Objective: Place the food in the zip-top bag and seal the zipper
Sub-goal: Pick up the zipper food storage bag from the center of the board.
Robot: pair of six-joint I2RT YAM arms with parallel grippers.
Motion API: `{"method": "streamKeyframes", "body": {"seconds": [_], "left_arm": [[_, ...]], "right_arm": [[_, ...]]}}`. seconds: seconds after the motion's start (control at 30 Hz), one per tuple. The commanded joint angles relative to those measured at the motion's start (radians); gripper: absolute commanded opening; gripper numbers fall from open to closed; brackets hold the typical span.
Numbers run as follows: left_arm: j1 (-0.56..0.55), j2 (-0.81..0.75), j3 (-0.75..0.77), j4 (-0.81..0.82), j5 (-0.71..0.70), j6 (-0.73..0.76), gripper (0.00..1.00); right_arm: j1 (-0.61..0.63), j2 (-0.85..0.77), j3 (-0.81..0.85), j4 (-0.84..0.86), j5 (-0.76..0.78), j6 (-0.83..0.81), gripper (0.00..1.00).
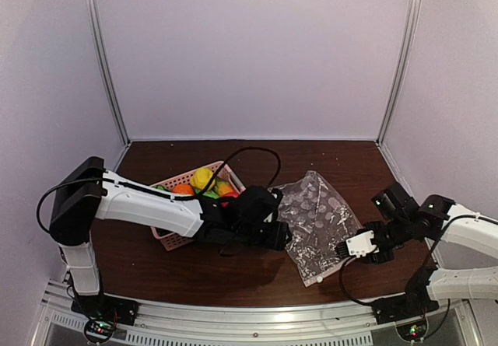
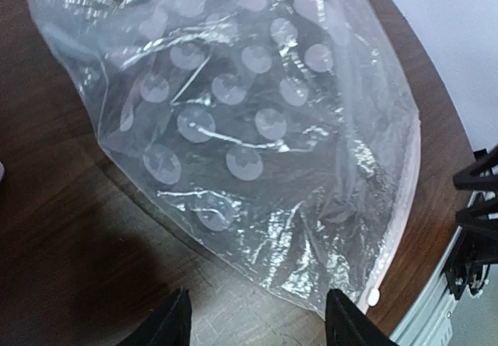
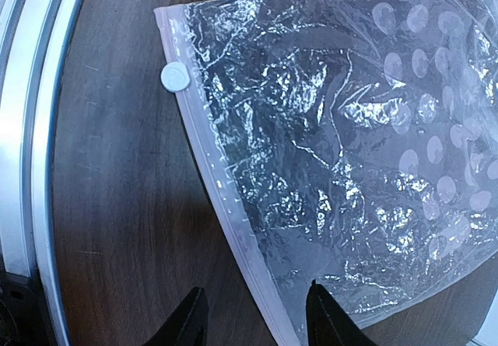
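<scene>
The zip-top bag (image 1: 315, 221) lies flat and empty on the dark table between my arms, clear with whitish spots. The food (image 1: 204, 181) sits in the pink basket (image 1: 171, 241): yellow, orange, red and green pieces show. My left gripper (image 1: 282, 237) is open and empty, low over the bag's left edge (image 2: 257, 128), fingertips (image 2: 175, 319) apart. My right gripper (image 1: 341, 249) is open and empty; it straddles the zipper (image 3: 214, 175) at the bag's near-right edge. The white slider tab (image 3: 174, 75) sits at the zipper's end, also in the left wrist view (image 2: 373, 295).
The left arm lies across the basket and hides part of it. The metal rail of the table's near edge (image 3: 31, 167) runs close beside the zipper. White booth walls (image 1: 249, 50) enclose the table at the back and sides.
</scene>
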Motion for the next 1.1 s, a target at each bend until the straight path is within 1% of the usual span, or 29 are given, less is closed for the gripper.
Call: {"method": "streamKeyframes", "body": {"seconds": [0.0,0.07,0.13,0.2,0.3,0.53,0.73,0.8,1.07], "left_arm": [[0.050,0.061,0.005,0.081,0.033,-0.193,0.57],[0.068,0.076,-0.002,0.087,0.049,-0.232,0.57],[0.076,0.095,0.000,0.130,0.065,-0.234,0.56],[0.079,0.117,0.016,0.137,0.076,-0.221,0.55],[0.093,0.150,0.031,0.160,0.105,-0.208,0.51],[0.118,0.170,0.029,0.184,0.107,-0.202,0.49],[0.130,0.194,0.050,0.190,0.107,-0.169,0.47],[0.132,0.201,0.058,0.191,0.141,-0.162,0.47],[0.133,0.205,0.070,0.198,0.139,-0.151,0.47]], "right_arm": [[0.075,0.011,-0.027,0.033,0.088,0.043,0.44],[0.112,0.013,-0.043,0.036,0.125,0.038,0.41],[0.143,0.026,-0.057,0.051,0.163,0.038,0.39],[0.160,0.049,-0.060,0.071,0.179,0.043,0.36],[0.165,0.080,-0.058,0.101,0.181,0.056,0.35],[0.172,0.135,-0.093,0.144,0.252,0.035,0.33],[0.173,0.154,-0.114,0.208,0.270,0.048,0.34],[0.173,0.159,-0.121,0.232,0.270,0.055,0.34],[0.173,0.210,-0.134,0.294,0.301,0.063,0.25]]}}
